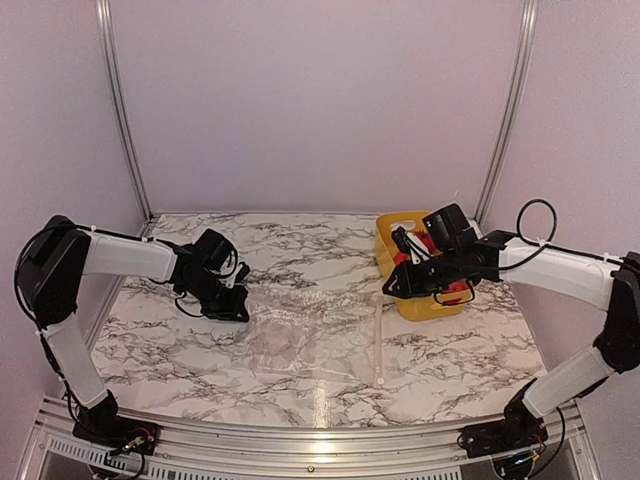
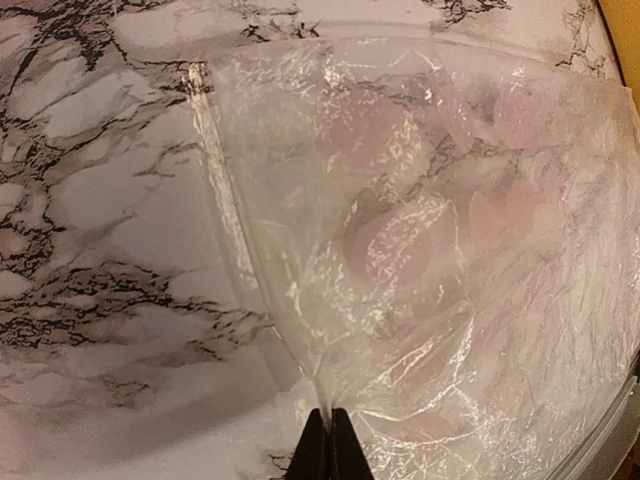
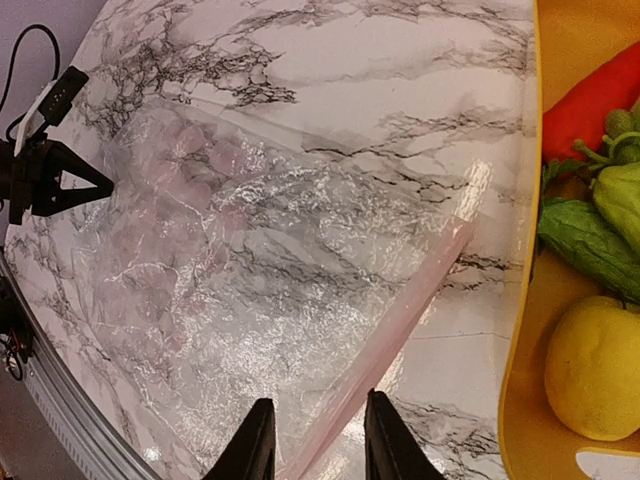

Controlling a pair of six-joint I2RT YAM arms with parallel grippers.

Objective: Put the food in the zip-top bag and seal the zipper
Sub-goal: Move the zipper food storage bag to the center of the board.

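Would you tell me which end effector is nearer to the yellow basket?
Right. The right end effector hovers beside the yellow basket; the left end effector pinches the zip-top bag, farther away.

At 9 o'clock my left gripper (image 2: 330,450) pinches the zip-top bag (image 2: 450,250); at 3 o'clock my right gripper (image 3: 317,440) hangs parted
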